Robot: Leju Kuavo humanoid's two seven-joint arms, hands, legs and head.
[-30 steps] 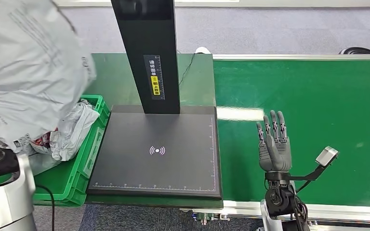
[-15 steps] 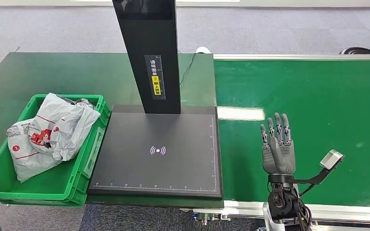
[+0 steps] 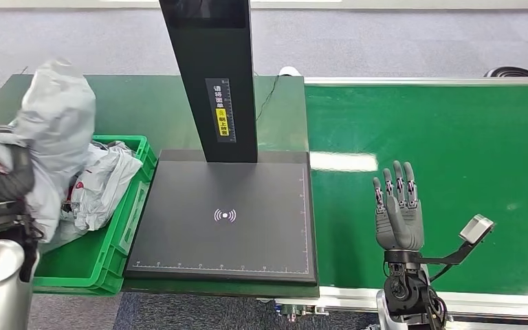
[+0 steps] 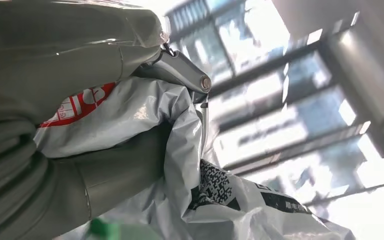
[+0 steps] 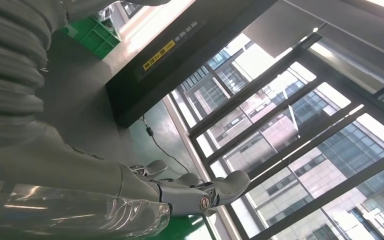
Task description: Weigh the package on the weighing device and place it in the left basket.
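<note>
From the head view, the left hand [image 3: 3,180] was clamped on a crumpled grey plastic mailer package [image 3: 58,130], holding it up over the near-left part of the green plastic basket [image 3: 120,234], which already held other white and grey bags [image 3: 103,182]. The risk I saw was the slack bag catching on the basket wall or landing on the heap and sliding out over the rim, since the pile sat high on that side. The flat black weighing platform [image 3: 223,216] with its tall black post [image 3: 213,75] lay bare just beside the basket. The right hand [image 3: 397,213] stood over the green conveyor belt [image 3: 454,158], fingers straight and apart, holding nothing.

In the left wrist view, the fingers [image 4: 80,60] were wrapped tight round the glossy film of the package [image 4: 145,115], which bunched into deep folds, with a red-printed label and a black code patch showing. Film that slippery could creep out of the grip, I thought.

In the right wrist view, the right hand [image 5: 190,192] was spread and empty, the scale's post [image 5: 180,60] beyond it.
</note>
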